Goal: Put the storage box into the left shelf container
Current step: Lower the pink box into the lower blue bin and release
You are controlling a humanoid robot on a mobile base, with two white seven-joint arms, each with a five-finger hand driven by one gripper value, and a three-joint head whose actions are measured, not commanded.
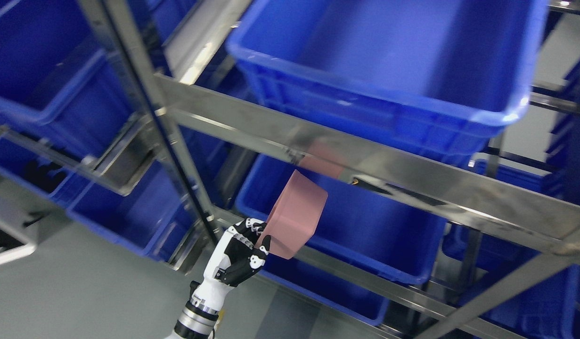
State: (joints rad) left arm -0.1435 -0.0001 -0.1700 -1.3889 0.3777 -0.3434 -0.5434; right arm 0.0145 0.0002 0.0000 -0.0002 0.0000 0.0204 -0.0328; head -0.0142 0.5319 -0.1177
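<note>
We see the left hand [242,252] gripping a pink storage box [295,216] beside blue bins [365,226] on a shiny metal shelf [412,174], above grey floor [82,287].

A tilted steel shelf frame [412,174] crosses the view above grey floor [82,292]; an empty blue bin [388,113] sits upper right

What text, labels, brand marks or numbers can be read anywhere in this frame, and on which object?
None can be read.
Pink storage box, held by the left robot hand: plain, no print visible.
Blue shelf containers: no labels visible; the picture is motion-blurred.
Steel shelf rail: reflections only, no markings.
</note>
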